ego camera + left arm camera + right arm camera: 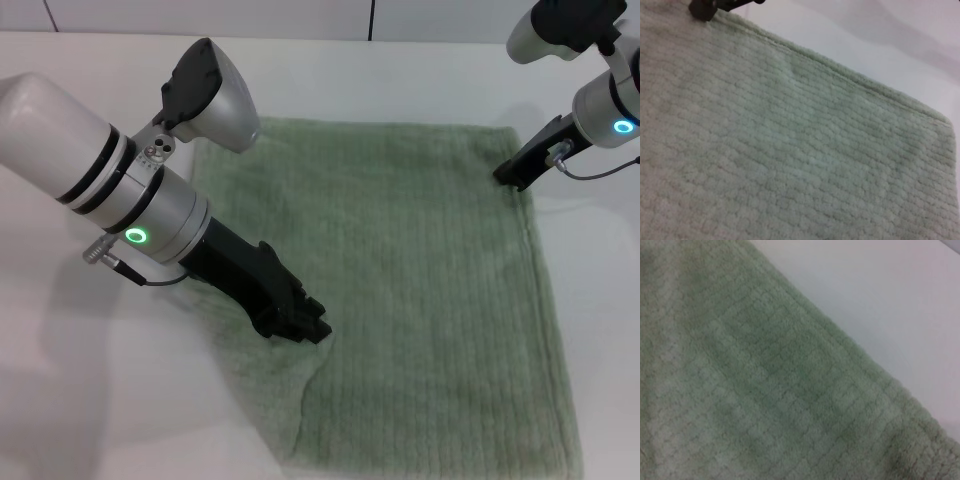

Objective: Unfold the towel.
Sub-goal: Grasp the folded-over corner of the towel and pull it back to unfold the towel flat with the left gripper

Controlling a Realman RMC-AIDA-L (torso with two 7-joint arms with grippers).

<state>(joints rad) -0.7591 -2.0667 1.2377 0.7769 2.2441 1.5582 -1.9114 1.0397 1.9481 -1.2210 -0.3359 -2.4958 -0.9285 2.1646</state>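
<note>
- The towel (420,290) lies spread on the white table (60,400), covering the middle and reaching toward the right edge and the near edge; its far hem runs a little short of the table's far edge.
- Most of the cloth lies flat in 1 layer, but along its left side, toward the near-left corner, a folded-over flap with a loose edge runs down to the near hem.
- The left gripper (300,325) reaches in from the table's left side and presses its tip down onto that folded-over flap. Whether its jaws are apart or together I cannot tell.
- The right gripper (515,177) sits at the towel's far-right corner, its tip touching the hem there; its jaws are shut.
- The left wrist view shows ribbed pile, a hemmed edge and bare table beyond.
- The right wrist view shows the same: pile, hem, table.
</note>
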